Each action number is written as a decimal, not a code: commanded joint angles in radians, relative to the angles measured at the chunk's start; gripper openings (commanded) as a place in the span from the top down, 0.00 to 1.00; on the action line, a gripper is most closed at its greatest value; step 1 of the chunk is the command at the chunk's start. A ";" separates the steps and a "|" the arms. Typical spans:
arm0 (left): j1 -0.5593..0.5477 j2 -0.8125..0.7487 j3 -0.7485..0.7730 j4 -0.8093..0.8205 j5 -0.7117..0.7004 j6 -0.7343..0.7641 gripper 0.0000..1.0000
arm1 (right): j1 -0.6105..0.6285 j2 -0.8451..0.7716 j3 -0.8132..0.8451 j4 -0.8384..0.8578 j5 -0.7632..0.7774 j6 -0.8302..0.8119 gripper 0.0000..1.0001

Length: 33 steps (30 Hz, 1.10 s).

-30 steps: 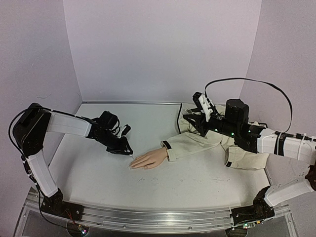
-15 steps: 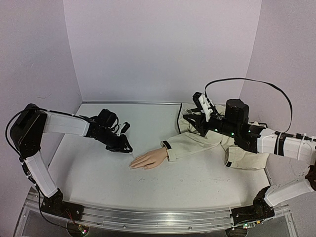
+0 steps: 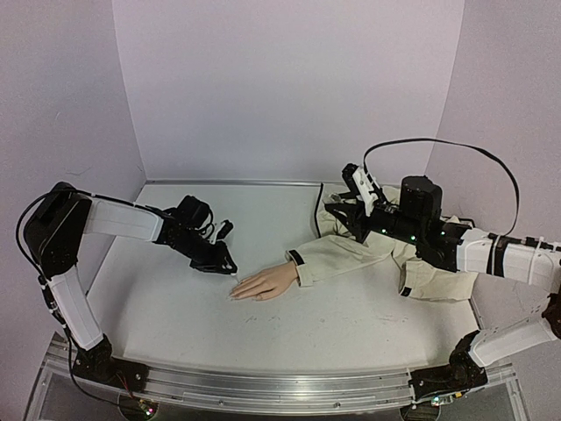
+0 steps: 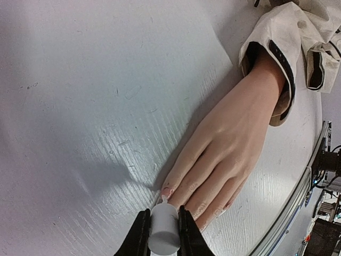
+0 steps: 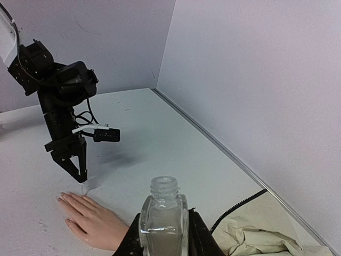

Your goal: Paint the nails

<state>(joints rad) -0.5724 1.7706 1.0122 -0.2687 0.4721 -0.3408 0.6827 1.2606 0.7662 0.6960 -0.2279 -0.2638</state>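
The pale mannequin hand [image 3: 267, 282] lies flat on the table, fingers pointing left, coming out of a beige sleeve [image 3: 351, 250]. My left gripper [image 3: 224, 262] is shut on a white brush cap [image 4: 163, 230]. The cap's small brush tip [image 4: 162, 199] is at the nail [image 4: 168, 190] of the outermost finger. The other nails [image 4: 205, 224] show at the fingertips beside it. My right gripper [image 5: 164, 234] is shut on a small clear open bottle [image 5: 164, 218], held upright above the sleeve [image 5: 266, 234]. The hand also shows in the right wrist view [image 5: 93, 221].
The white table [image 3: 175, 307] is enclosed by lilac walls [image 3: 289, 88] at the back and sides. A metal rail [image 3: 263, 386] runs along the near edge. A black cable [image 3: 438, 145] loops above the right arm. The sleeve cloth bunches at the right [image 3: 429, 281].
The left gripper shifted very slightly beside the fingertips, back a little and then closer again. The right arm and bottle have not moved.
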 commanded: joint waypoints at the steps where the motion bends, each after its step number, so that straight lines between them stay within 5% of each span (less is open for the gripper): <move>1: 0.006 0.010 0.043 0.035 0.024 -0.001 1.00 | -0.006 0.003 0.044 0.076 -0.012 0.011 1.00; 33: 0.004 0.006 0.006 0.036 0.004 0.002 1.00 | -0.006 0.008 0.047 0.076 -0.011 0.011 1.00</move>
<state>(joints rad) -0.5724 1.7950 1.0134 -0.2600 0.4774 -0.3408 0.6827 1.2709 0.7662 0.6964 -0.2279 -0.2634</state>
